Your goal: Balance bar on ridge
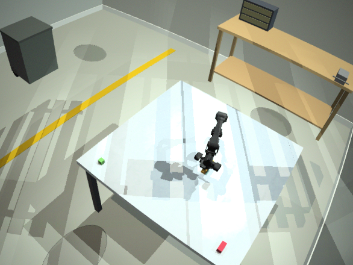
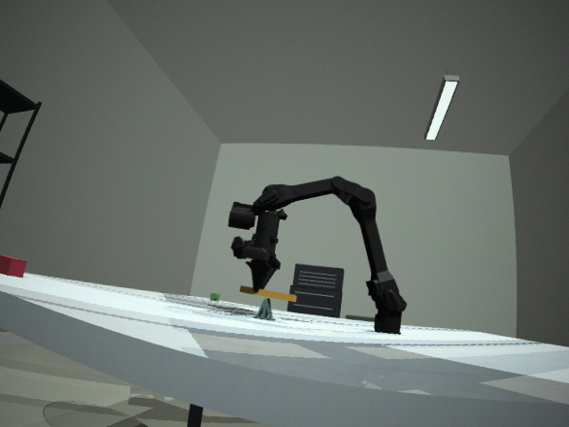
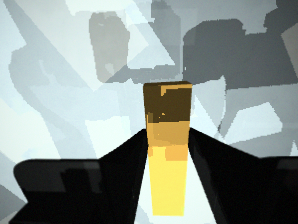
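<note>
Hanging from the downward-pointing gripper (image 2: 262, 285), the bar (image 2: 268, 293) is a slim, flat-sided strip of orange-yellow, longer than it is wide, with squared ends. In the exterior view it runs nearly level, its right end a touch lower than its left, and sits just above the tip of the ridge (image 2: 264, 311), a small dark grey-green wedge standing on the pale bench (image 2: 146, 311); whether bar and ridge touch cannot be told from here. The gripper takes the bar left of its middle, so more of its length reaches out to the right. The fingers are partly closed and clamped on the bar's two long sides, holding it off the bench. In the wrist view the bar (image 3: 167, 150) runs straight away between the dark fingers, bright yellow close in and shading to brown at its far squared end, with patchy shadows on the bench below. From the top view only a sliver of the bar (image 1: 205, 171) shows beneath the gripper (image 1: 206, 168), near the middle of the bench (image 1: 144, 132).
</note>
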Robot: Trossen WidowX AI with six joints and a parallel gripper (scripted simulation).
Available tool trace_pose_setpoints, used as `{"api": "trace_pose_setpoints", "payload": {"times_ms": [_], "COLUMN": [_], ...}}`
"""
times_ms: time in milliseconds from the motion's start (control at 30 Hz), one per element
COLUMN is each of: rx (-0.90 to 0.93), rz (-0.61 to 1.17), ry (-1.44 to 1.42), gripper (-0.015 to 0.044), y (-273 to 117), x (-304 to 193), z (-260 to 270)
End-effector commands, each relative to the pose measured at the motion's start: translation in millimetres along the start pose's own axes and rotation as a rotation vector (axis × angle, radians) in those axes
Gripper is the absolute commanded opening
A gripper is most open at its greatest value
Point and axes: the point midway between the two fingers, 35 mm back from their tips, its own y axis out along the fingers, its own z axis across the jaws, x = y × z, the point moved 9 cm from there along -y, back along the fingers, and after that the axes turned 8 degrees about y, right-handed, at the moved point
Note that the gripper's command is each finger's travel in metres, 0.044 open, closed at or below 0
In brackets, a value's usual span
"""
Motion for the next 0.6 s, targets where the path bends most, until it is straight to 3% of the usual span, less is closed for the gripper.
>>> {"api": "trace_pose_setpoints", "payload": {"times_ms": [0, 567], "rx": [-0.003, -0.003], "rz": [-0.001, -0.001], "ry": [0.003, 0.003], "gripper": [0.0000, 0.0000], "y": [1.0, 2.4], "x": [0.3, 0.2], "z": [-0.1, -0.1]}}
